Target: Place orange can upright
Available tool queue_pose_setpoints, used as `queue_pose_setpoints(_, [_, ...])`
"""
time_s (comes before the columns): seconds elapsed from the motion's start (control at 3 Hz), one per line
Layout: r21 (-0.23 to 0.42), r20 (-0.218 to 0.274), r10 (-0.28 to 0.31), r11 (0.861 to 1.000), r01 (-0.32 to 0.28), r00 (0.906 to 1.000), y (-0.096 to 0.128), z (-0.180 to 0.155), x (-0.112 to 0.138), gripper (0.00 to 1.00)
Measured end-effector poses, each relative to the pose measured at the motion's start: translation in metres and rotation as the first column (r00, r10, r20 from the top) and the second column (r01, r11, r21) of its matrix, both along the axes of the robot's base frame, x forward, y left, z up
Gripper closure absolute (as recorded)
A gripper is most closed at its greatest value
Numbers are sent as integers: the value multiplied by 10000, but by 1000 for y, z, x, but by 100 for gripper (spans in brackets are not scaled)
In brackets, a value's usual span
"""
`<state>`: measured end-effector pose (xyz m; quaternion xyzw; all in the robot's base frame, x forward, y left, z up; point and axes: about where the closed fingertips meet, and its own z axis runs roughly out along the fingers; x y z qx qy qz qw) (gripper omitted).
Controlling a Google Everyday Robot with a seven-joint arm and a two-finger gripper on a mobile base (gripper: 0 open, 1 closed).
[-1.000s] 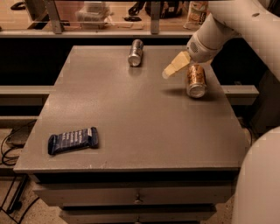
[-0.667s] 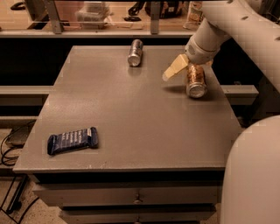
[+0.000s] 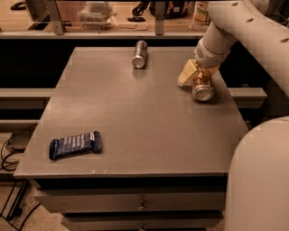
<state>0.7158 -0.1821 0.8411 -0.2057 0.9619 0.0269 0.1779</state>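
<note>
The orange can (image 3: 202,86) is at the table's right side, near the far right corner. It lies on its side, with its silver end facing the camera and its lower edge at the tabletop (image 3: 144,117). My gripper (image 3: 195,77) comes down from the upper right and is closing on the can's upper body. One cream finger (image 3: 187,74) shows on the can's left; the other is hidden behind the can.
A plain silver-grey can (image 3: 139,54) lies on its side at the table's far middle. A dark blue snack bar (image 3: 75,144) lies near the front left corner. A shelf with clutter (image 3: 97,13) runs behind the table. My arm's white body (image 3: 262,180) fills the lower right.
The wrist has turned a little, so the cream finger has swung in closer to the can. The can has stayed on its side in about the same spot.
</note>
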Motion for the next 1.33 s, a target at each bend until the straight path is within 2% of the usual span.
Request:
queue_pose_setpoints(0.33, [-81,271,113,9999,-111,9996,3,14,-1,62])
queue_pose_setpoints(0.67, [135,658,368,9992,-377,9972,9,32,-1,85])
queue_pose_setpoints(1.0, [1239,1541,1017,9848,-1213,9828,21,56,1,100])
queue_pose_setpoints(1.33, [2704,3014,2000,9197,-2847,9323,44,100,-3,100])
